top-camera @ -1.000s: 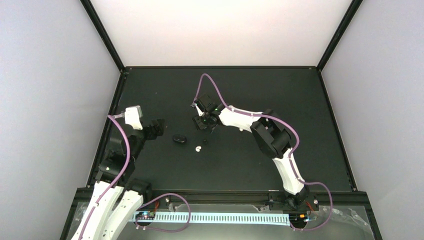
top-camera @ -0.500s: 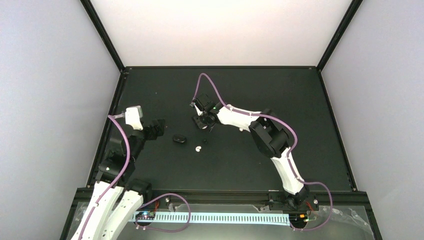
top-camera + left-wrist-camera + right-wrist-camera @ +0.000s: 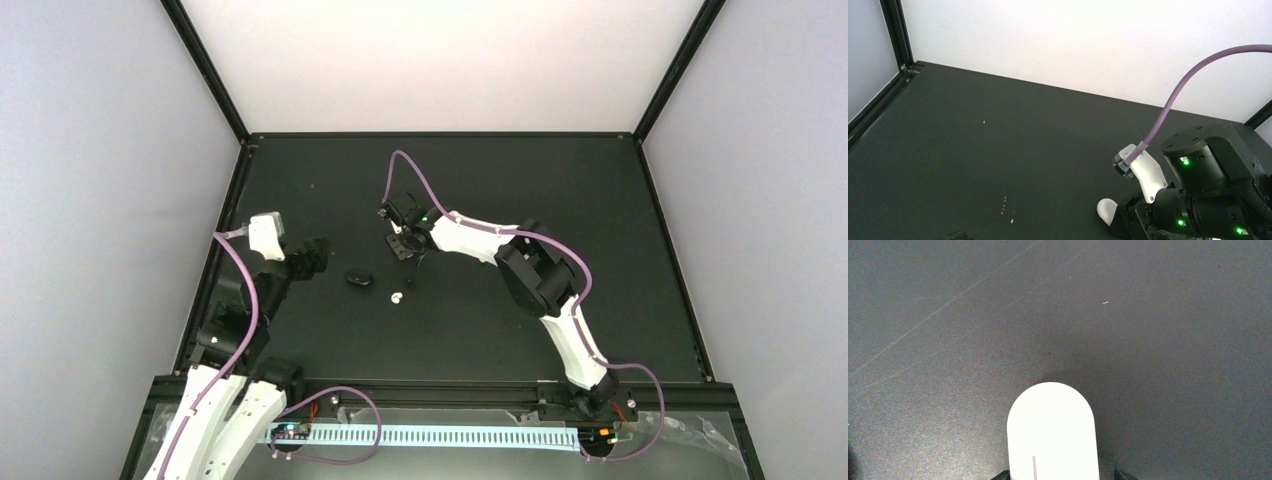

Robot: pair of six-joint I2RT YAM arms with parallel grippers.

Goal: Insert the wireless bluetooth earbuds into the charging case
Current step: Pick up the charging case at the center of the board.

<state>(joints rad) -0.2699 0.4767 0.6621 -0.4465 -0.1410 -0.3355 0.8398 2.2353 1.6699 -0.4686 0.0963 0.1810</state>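
My right gripper (image 3: 402, 243) is at mid-table, shut on a white pill-shaped charging case (image 3: 1053, 430), which stands low over the black table. In the right wrist view only the tips of its fingers (image 3: 999, 475) show beside the case. The case also shows in the left wrist view (image 3: 1107, 211), next to the right wrist. A white earbud (image 3: 397, 297) lies on the table near a small black earbud (image 3: 410, 283). A black oval case (image 3: 358, 277) lies left of them. My left gripper (image 3: 318, 256) is open and empty, just left of the black case. The other earbuds are not visible.
The black table (image 3: 600, 250) is framed by black rails, with white walls on three sides. A purple cable (image 3: 400, 170) arcs over the right wrist. The right arm's elbow (image 3: 535, 270) hangs over the table's middle right.
My right gripper has shifted slightly toward the far left with the white case. The left arm has barely moved.
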